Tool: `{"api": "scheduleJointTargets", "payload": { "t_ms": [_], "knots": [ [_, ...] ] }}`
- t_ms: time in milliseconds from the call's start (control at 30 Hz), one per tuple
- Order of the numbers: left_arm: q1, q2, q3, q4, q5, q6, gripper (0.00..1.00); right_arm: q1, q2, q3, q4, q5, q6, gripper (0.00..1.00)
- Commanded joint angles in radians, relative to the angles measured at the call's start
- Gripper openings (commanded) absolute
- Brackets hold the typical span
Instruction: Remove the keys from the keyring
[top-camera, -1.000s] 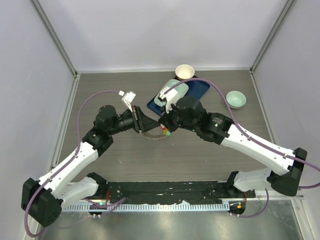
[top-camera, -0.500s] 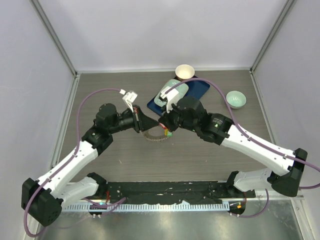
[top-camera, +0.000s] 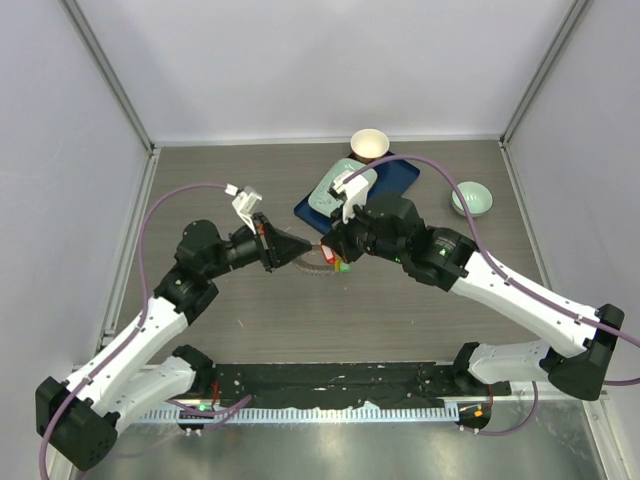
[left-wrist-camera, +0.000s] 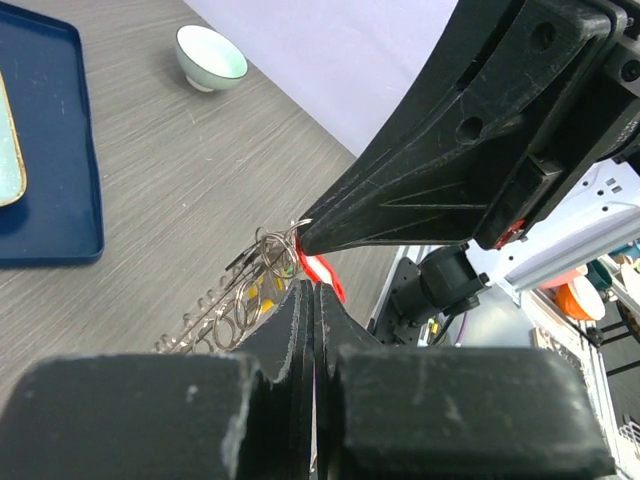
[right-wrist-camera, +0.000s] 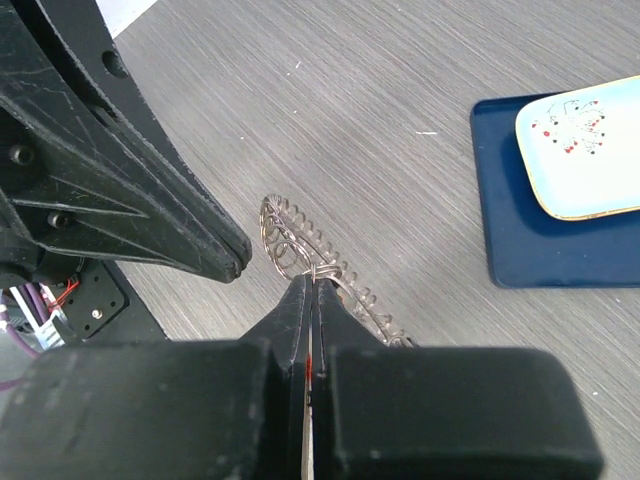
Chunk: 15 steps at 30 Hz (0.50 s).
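Note:
The keyring (top-camera: 316, 264), a grey ring fringed with small silvery loops, hangs in the air between my two grippers. It also shows in the left wrist view (left-wrist-camera: 232, 308) and the right wrist view (right-wrist-camera: 300, 240). My right gripper (right-wrist-camera: 313, 276) is shut; a small loop of the keyring sticks out at its tips and a red sliver shows between its jaws. The red key (left-wrist-camera: 326, 277) hangs just under that gripper's tip. Green and yellow-orange key heads (left-wrist-camera: 268, 278) show through the loops. My left gripper (left-wrist-camera: 311, 288) is shut, its tip (right-wrist-camera: 236, 264) just beside the keyring, with nothing seen in it.
A blue tray (top-camera: 392, 181) with a pale plate (top-camera: 338, 187) lies behind the grippers. A cream cup (top-camera: 369, 143) stands at the back. A pale green bowl (top-camera: 472, 198) sits to the right. The two grippers' fingers nearly touch over the keyring.
The left arm's wrist has turned a little, its fingers now pointing right at the keyring. The right gripper and the keyring have barely moved.

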Motion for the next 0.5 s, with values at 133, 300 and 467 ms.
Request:
{"api": "scheduleJointTargets", "payload": {
  "t_ms": [133,300,467],
  "knots": [
    [0.003,0.037,0.116,-0.164,0.001,0.07,0.33,-0.005,-0.04,0.014,0.067,-0.024,0.016,0.01],
    [0.003,0.06,0.072,-0.044,0.093,-0.068,0.45,-0.004,-0.064,-0.023,0.133,-0.098,-0.026,0.01],
    [0.003,0.039,0.061,-0.061,0.127,-0.044,0.5,-0.007,-0.084,-0.04,0.165,-0.101,-0.063,0.01]
  ]
}}
